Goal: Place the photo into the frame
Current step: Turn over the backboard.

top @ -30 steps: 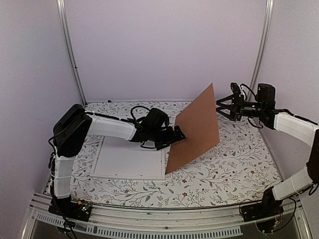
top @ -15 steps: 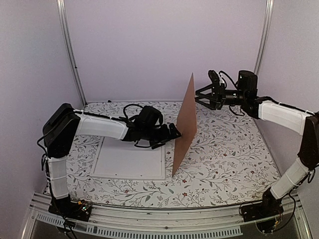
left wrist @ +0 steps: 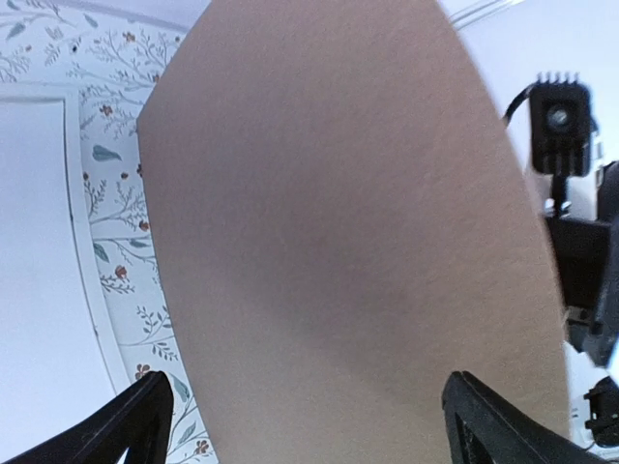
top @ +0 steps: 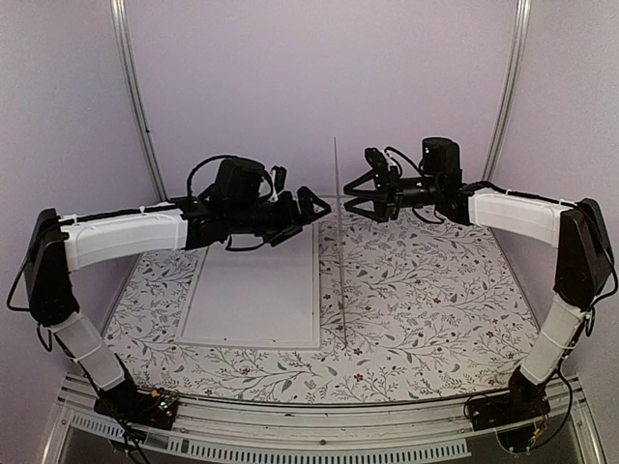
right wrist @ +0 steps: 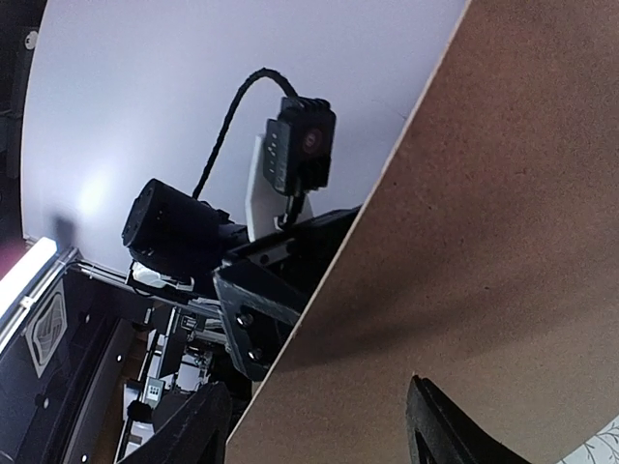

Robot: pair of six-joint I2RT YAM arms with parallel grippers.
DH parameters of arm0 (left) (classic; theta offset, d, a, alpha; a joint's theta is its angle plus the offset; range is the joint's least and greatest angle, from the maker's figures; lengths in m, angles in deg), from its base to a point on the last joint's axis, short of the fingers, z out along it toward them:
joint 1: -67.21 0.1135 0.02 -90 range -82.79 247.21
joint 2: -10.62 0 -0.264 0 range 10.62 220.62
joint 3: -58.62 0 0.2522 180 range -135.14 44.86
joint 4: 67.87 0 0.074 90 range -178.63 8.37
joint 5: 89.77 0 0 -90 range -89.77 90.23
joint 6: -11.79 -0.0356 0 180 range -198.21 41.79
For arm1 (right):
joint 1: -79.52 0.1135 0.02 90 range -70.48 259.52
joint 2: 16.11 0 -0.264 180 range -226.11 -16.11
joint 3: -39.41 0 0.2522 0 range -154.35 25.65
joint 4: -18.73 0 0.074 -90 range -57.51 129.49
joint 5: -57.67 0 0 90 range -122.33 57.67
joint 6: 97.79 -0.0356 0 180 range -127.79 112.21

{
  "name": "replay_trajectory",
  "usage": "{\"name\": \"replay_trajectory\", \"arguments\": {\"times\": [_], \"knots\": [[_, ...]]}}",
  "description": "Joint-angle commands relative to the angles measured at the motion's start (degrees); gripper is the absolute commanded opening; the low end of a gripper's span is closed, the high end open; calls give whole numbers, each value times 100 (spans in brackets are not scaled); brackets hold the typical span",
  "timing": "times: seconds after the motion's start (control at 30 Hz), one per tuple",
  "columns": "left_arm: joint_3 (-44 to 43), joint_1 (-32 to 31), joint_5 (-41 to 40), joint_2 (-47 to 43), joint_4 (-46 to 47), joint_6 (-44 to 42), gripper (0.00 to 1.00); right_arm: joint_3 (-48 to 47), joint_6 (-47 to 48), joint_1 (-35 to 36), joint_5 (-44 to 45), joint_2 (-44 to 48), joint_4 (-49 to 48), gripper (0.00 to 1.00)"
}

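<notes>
Board (top: pixel 338 251) stands on edge between the left hand (top: pixel 311 215) and right hand (top: pixel 350 198) (both spread, gripping nothing), so the robot should tip it gently leftward, over the frame (top: pixel 247 338) lying flat; photo unseen.

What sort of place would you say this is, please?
Probably a lab robot cell rather than a home: a left arm and right arm bolted to a metal rail at the table's edge, plain pale walls with aluminium uprights, and a floral cloth covering the tabletop.
</notes>
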Motion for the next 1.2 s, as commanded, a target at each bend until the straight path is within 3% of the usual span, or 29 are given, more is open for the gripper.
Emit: {"name": "replay_trajectory", "arguments": {"times": [0.0, 0.27, 0.83, 1.17], "knots": [[-97, 242, -53, -416, -332, -337, 100, -205, -112, 105, 59, -152, -57, 67], [-380, 425, 211, -359, -403, -499, 100, -272, -141, 182, 47, -267, -60, 69], [-63, 487, 478, -756, 110, -187, 98, -2, -35, 179, 110, -268, -42, 69], [-157, 498, 405, -500, -249, -246, 83, 76, -2, 179, 121, -260, -10, 69]]}}
